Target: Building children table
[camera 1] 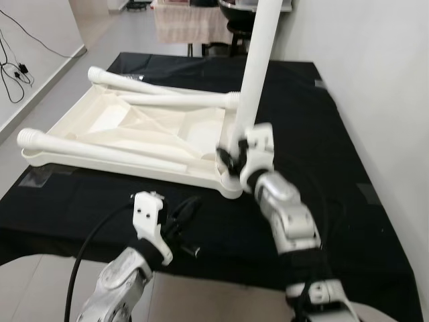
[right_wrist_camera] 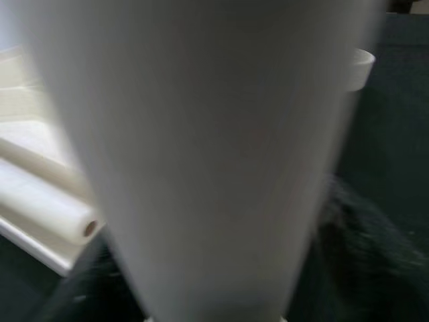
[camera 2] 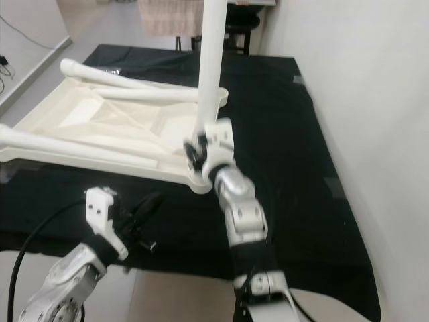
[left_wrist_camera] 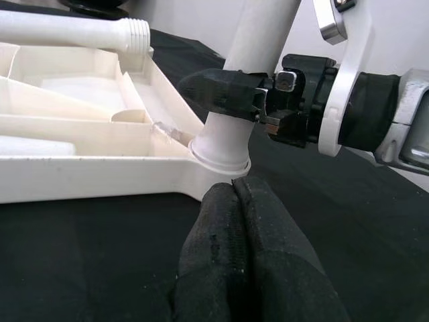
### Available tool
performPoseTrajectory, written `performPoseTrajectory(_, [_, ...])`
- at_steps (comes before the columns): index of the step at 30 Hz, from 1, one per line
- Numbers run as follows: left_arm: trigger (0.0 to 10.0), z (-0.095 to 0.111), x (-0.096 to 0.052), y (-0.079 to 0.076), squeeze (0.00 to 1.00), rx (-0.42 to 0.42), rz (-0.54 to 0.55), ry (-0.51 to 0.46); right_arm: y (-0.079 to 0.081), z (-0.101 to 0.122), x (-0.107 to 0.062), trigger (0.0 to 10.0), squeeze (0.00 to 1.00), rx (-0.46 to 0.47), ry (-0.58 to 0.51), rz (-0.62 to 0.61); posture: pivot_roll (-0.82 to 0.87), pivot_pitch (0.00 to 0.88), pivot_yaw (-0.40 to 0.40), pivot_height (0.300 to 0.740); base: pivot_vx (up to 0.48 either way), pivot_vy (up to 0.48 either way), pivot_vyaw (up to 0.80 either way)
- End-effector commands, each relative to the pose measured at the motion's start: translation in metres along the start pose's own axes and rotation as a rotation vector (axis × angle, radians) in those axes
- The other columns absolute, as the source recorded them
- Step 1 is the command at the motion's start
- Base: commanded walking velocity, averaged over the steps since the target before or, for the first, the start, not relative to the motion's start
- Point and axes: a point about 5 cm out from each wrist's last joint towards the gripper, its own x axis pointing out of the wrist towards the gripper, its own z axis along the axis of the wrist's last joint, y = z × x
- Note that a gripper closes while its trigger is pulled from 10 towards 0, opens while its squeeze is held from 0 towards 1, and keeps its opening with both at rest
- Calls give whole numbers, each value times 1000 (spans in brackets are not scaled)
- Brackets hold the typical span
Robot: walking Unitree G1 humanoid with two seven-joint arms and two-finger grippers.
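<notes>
Black cloth covers the surface (camera 1: pixel 322 134) where the right pincer (camera 1: pixel 231 159) clamps a smooth white upright leg (camera 1: pixel 258 60) in the upturned plastic tabletop (camera 1: pixel 167 134), the left pincer (left_wrist_camera: pixel 234 248) closed and empty nearby.

The 2 eye views look forward and down over the black table (camera 1: pixel 348 201). The left wrist view looks low along the tabletop at the upright leg (left_wrist_camera: pixel 258 40); the right wrist view presses against it.

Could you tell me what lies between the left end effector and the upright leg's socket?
Bare black cloth, seen in the left wrist view, separates the left end effector from the socket.
</notes>
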Motion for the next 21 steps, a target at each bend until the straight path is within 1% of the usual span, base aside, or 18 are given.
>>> performPoseTrajectory(1, [10000, -1, -1, 0, 0, 3, 6, 8, -6, 3, 1, 10000, 1000, 5, -3, -24, 53, 126, -40, 740, 0, 0, 0])
performPoseTrajectory(2, [10000, -1, -1, 0, 0, 3, 6, 8, -8, 3, 3, 10000, 902, 13, -6, -19, 53, 126, -40, 740, 0, 0, 0])
performPoseTrajectory(3, [10000, -1, -1, 0, 0, 3, 6, 8, -8, 3, 3, 10000, 902, 13, -6, -19, 53, 126, -40, 740, 0, 0, 0])
performPoseTrajectory(4, [10000, -1, 0, -1, 0, 2, 5, 7, -11, 10, 6, 10000, 0, 24, -43, 68, 58, 126, -42, 740, 0, 0, 0])
performPoseTrajectory(5, [10000, -1, 0, -1, 0, 2, 5, 7, -11, 10, 6, 10000, 0, 24, -43, 68, 58, 126, -42, 740, 0, 0, 0])
performPoseTrajectory(6, [10000, -2, 0, -1, 0, 1, 5, 6, -14, 20, 11, 10000, 0, 10, -89, 219, 61, 126, -44, 740, 0, 0, 0])
performPoseTrajectory(7, [10000, -2, 0, -1, 0, 1, 5, 6, -14, 20, 11, 10000, 0, 10, -89, 219, 61, 126, -44, 740, 0, 0, 0])
performPoseTrajectory(9, [10000, -2, 0, -2, 0, 0, 4, 5, -18, 32, 15, 10000, 0, -38, -135, 409, 67, 127, -44, 740, 0, 0, 0])
performPoseTrajectory(11, [10000, -2, 0, -2, 0, 0, 4, 5, -18, 32, 15, 10000, 0, -38, -135, 409, 67, 127, -44, 740, 0, 0, 0])
performPoseTrajectory(12, [10000, -2, -1, -1, 0, 0, 5, 6, -18, 33, 16, 10000, 0, -70, -133, 489, 70, 126, -44, 740, 0, 0, 0])
performPoseTrajectory(13, [10000, -2, -1, -1, 0, 1, 5, 6, -17, 34, 18, 10000, 0, -80, -116, 548, 73, 125, -45, 740, 0, 0, 0])
performPoseTrajectory(14, [10000, -2, -1, -1, 0, 1, 5, 6, -17, 34, 18, 10000, 0, -80, -116, 548, 73, 125, -45, 740, 0, 0, 0])
performPoseTrajectory(15, [10000, -2, -2, -1, 0, 2, 6, 7, -17, 34, 19, 10000, 0, -107, -103, 602, 78, 125, -47, 740, 0, 0, 0])
performPoseTrajectory(16, [10000, -2, -2, -1, 0, 2, 6, 7, -17, 34, 19, 10000, 0, -107, -103, 602, 78, 125, -47, 740, 0, 0, 0])
performPoseTrajectory(17, [10000, -2, -2, -1, 0, 2, 6, 8, -17, 36, 20, 9451, 0, -132, -91, 643, 78, 125, -47, 740, 0, 0, 0])
performPoseTrajectory(18, [10000, -2, -2, -1, 0, 2, 6, 8, -17, 36, 20, 9451, 0, -132, -91, 643, 78, 125, -47, 740, 0, 0, 0])
performPoseTrajectory(19, [10000, -2, -2, -2, 0, 2, 7, 9, -17, 38, 20, 0, 0, -139, -87, 668, 82, 123, -49, 740, 0, 0, 0])
performPoseTrajectory(21, [10000, -3, -2, -2, 0, 2, 7, 10, -19, 40, 21, 0, 0, -141, -86, 683, 82, 122, -49, 740, 0, 0, 0])
